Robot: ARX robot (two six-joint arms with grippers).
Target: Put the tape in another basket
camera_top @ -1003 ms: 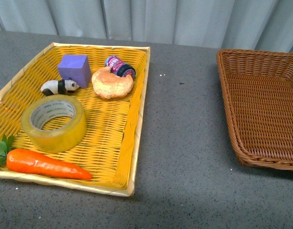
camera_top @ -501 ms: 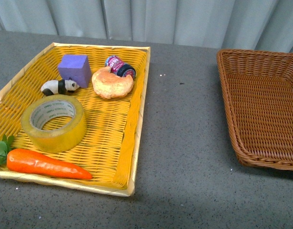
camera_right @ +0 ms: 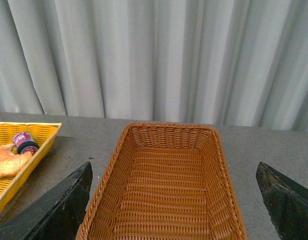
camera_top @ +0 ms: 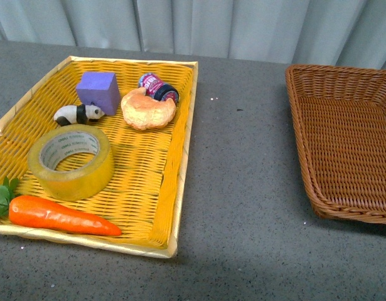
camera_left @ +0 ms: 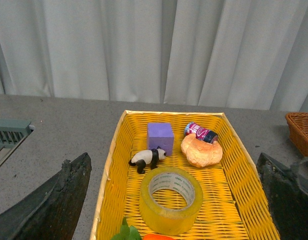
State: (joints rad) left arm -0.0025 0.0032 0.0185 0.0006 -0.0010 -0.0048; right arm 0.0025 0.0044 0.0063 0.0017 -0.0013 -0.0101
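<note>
A pale grey pleated curtain (camera_top: 243, 25) hangs behind a speckled dark grey tabletop (camera_top: 243, 188). On it stands a bright yellow woven rectangular tray (camera_top: 142, 182), which serves as the landmark here.

The wide roll of translucent yellowish packing tape (camera_top: 70, 162) with its white printed core lies flat inside the tray, towards the tray's near left part. An orange plastic carrot (camera_top: 61, 216) lies along the tray's near edge. A purple foam cube (camera_top: 97, 91), a small black-and-white panda figure (camera_top: 78, 114), a golden croissant (camera_top: 147, 108) and a little dark-capped jar (camera_top: 158, 87) sit at the tray's far end.

The shallow dark brown wicker basket (camera_top: 305, 157) stands well apart from the tray, off its right side, and holds nothing.

Neither arm shows in the front view. The left gripper (camera_left: 173, 156) looks down the tray from beyond its near end, fingers spread wide and empty. The right gripper (camera_right: 174, 165), off the tray's right side, is likewise spread wide and empty.

By my reading, nothing of the task is done: reach, grasp, carry and release all remain.
</note>
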